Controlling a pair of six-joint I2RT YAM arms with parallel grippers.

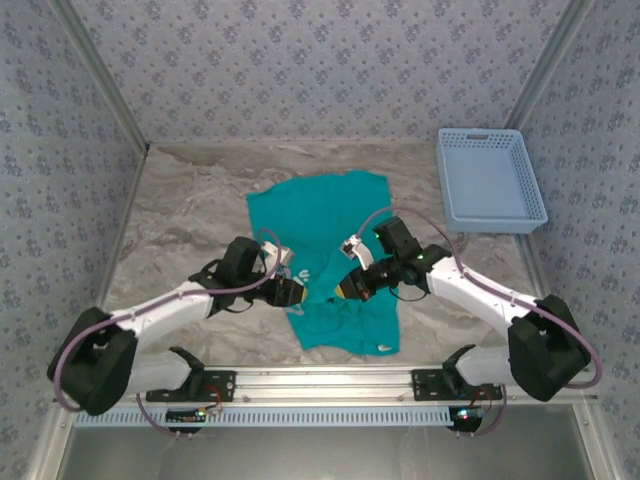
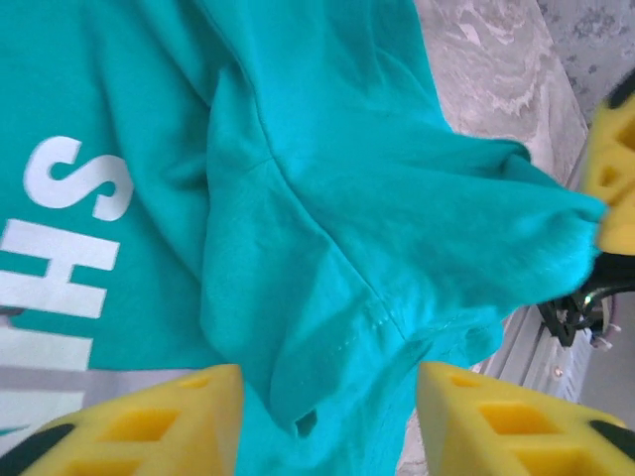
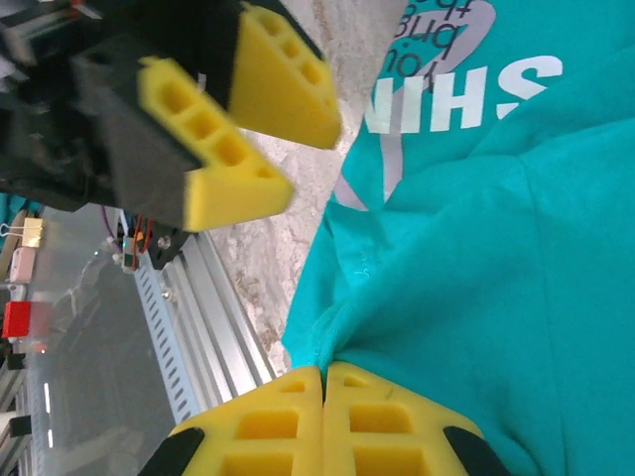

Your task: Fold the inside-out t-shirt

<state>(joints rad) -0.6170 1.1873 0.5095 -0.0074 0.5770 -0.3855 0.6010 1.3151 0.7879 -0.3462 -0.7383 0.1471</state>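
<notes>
As the right claw pinches its edge, the t-shirt lies beneath.

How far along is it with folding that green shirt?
Early on, I'd guess. The t-shirt lies spread on the table, its near part rumpled. The right end effector pinches a fabric edge; the left end effector stands open over a loose flap. No tidy fold yet.

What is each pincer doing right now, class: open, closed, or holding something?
Left pincer: open, over the t-shirt.
Right pincer: closed on a fold of the t-shirt.
</notes>
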